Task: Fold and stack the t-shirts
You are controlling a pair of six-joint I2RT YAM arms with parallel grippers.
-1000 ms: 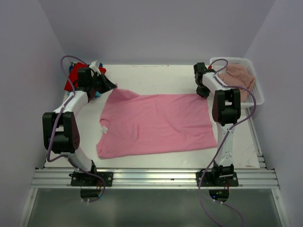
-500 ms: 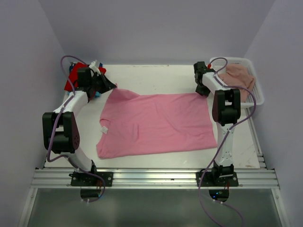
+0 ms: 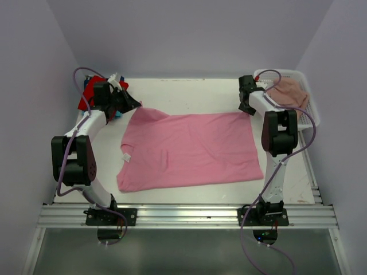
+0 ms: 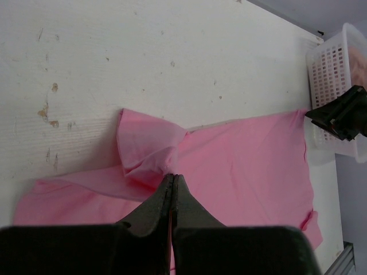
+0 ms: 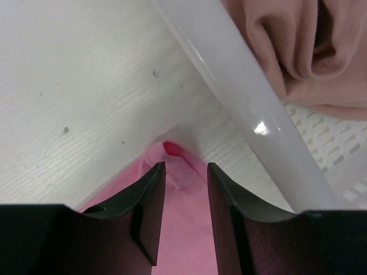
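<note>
A bright pink t-shirt [image 3: 189, 149] lies spread flat across the middle of the table. My left gripper [image 3: 136, 105] is shut on a bunched fold of it [image 4: 150, 162] at the far left sleeve. My right gripper [image 3: 250, 110] stands open at the shirt's far right corner [image 5: 182, 154]. The cloth lies between and under its fingers [image 5: 150, 195], which do not pinch it. A red t-shirt [image 3: 88, 95] with a bit of teal-blue cloth [image 3: 117, 114] sits at the far left corner, behind my left arm. The dusty-pink t-shirt [image 3: 289, 91] lies crumpled in the basket.
The white mesh basket [image 3: 311, 117] stands at the far right corner, its rim [image 5: 229, 80] close beside my right gripper. The table [image 3: 189, 94] is white and bounded by grey walls on three sides.
My right arm has shifted a little to the right, toward the basket, with its jaws a bit wider. The left gripper and the pink shirt have stayed put.
</note>
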